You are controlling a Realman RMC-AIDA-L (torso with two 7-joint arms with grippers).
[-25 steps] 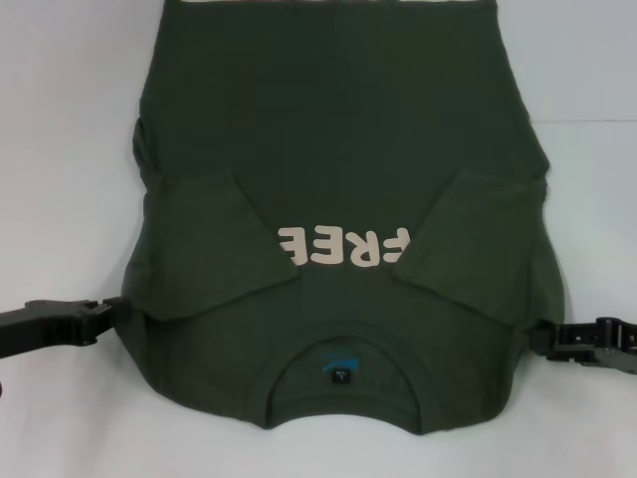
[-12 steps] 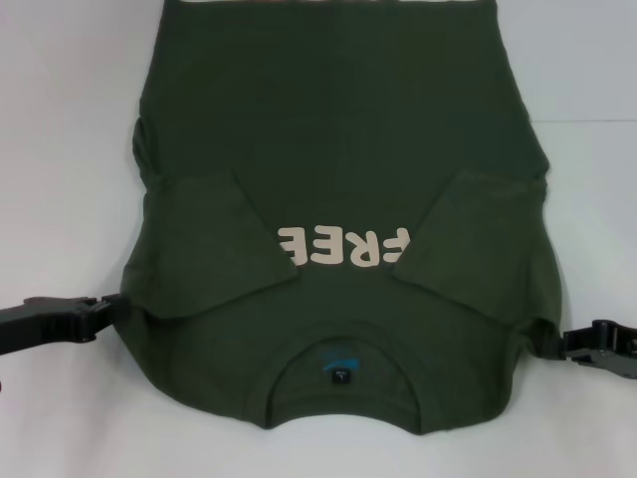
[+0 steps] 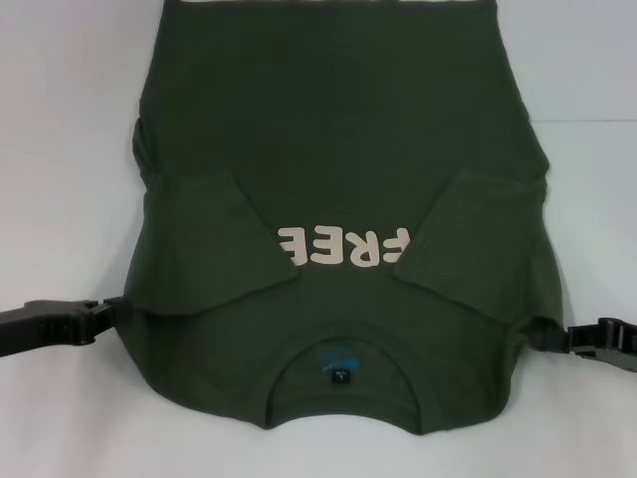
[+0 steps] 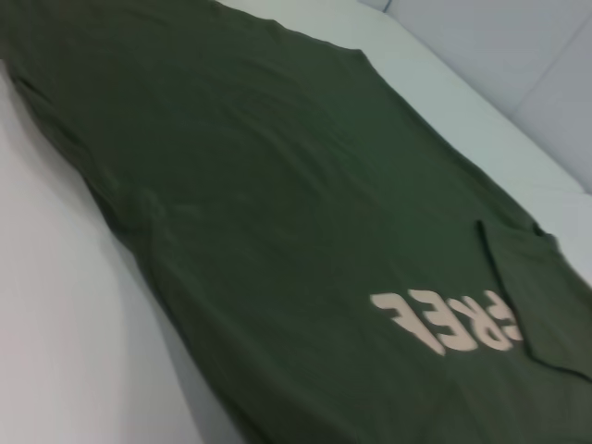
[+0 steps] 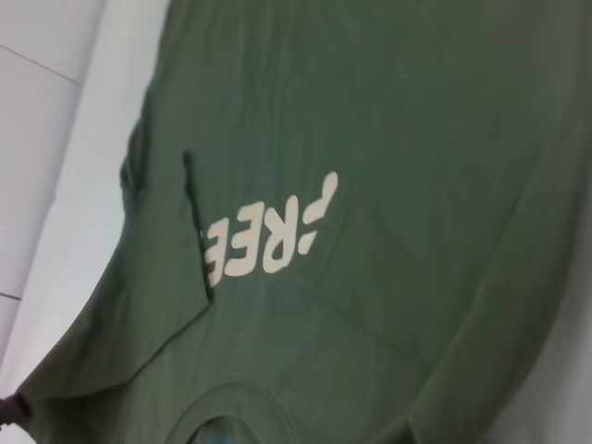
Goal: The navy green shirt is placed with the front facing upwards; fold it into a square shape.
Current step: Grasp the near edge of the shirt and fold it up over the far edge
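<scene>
White table (image 3: pixel 60 149) fills the scene, plain and pale on all sides. Navy green shirt (image 3: pixel 338 149) lies flat across its middle, front up, collar end nearest the robot and hem at the far edge. Both short sleeves are folded inward over the chest, left sleeve flap (image 3: pixel 204 249) and right sleeve flap (image 3: pixel 478 249), each covering an end of the cream "FREE" lettering (image 3: pixel 343 246). Small blue neck label (image 3: pixel 340 366) shows inside the collar opening. Lettering also visible in the left wrist view (image 4: pixel 444 319) and right wrist view (image 5: pixel 268 231).

Left gripper (image 3: pixel 105 311) sits low on the table at the shirt's left shoulder edge, tips touching or tucked into the cloth; the claw is pinching fabric. Right gripper (image 3: pixel 557 341) is at the right shoulder edge, tips against the cloth edge there; claw likewise pinching fabric. Arms reach in from either side.
</scene>
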